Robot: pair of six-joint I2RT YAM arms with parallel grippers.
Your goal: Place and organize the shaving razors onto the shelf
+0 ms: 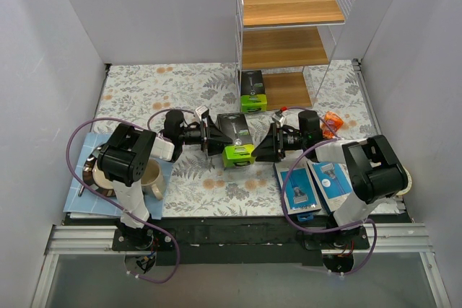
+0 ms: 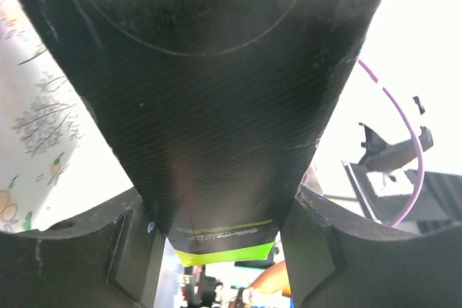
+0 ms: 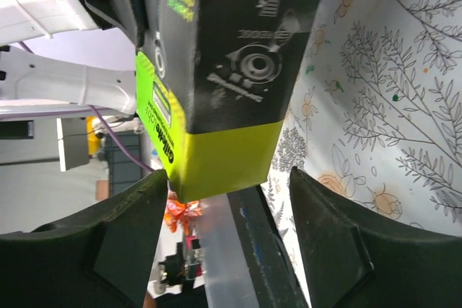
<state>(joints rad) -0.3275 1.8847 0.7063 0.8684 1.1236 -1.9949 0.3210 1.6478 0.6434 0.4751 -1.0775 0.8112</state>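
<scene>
Meeting over the middle of the floral bench [image 1: 180, 88], the two arms point at each other with a black-and-lime Gillette razor box [image 1: 234, 138] between them. The left end effector [image 1: 211, 137] grips the box near its lime end: in the left wrist view the carton fills the gap and presses against both fingers [image 2: 79, 257]. The right end effector [image 1: 266, 146] is spread wide around the lime end. The right wrist view shows a thin gap beside the right-hand finger [image 3: 346, 243], so that end is bracketed rather than clamped. Whether the box rests on the bench or hangs just above it cannot be told.

A second razor box [image 1: 253, 91], also black with a lime band, stands at the front left foot of the shelf [image 1: 289, 5]. Whether it sits on the lowest board or on the bench just before it is unclear. The upper two wooden boards carry nothing.

Two blue blister packs [image 1: 298, 189], each showing a grey razor, lie flat side by side near the right arm's base, well apart from the shelf. An orange packet [image 1: 332, 119] lies behind the right arm. A cream mug [image 1: 150, 178] sits on a blue cloth [image 1: 79, 178] by the left arm.
</scene>
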